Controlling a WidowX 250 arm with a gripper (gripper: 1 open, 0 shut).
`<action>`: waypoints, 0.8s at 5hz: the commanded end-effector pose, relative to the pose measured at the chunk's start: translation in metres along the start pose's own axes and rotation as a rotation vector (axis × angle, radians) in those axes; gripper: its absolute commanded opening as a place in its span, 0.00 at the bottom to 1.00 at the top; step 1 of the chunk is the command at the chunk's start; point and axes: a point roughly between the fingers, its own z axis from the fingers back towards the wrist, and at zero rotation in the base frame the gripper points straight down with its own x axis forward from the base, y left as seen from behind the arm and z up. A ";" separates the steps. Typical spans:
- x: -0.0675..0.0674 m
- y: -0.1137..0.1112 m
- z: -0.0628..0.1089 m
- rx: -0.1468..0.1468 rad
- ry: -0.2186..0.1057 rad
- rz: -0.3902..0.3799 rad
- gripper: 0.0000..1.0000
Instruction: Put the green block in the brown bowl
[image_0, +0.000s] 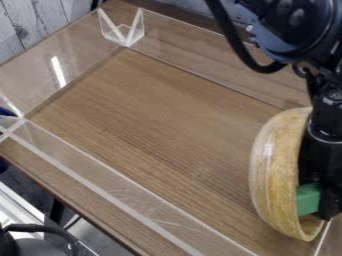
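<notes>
The brown bowl (278, 172) stands at the right edge of the view, tipped up so that mostly its outer wall and thick rim face the camera. My black gripper (318, 194) points down into the bowl's hollow, shut on the green block (309, 199). Only a small end of the block shows, just behind the rim low in the bowl. The fingertips are partly hidden by the rim.
The wooden tabletop (147, 120) is ringed by low clear acrylic walls (94, 185). A small clear acrylic stand (120, 28) sits at the back left. Black cables (247, 45) loop above the arm at the upper right.
</notes>
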 end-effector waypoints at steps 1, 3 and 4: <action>-0.019 0.015 -0.006 0.006 0.048 0.060 1.00; -0.031 0.022 -0.008 -0.001 0.083 0.110 0.00; -0.035 0.023 -0.009 -0.004 0.099 0.118 0.00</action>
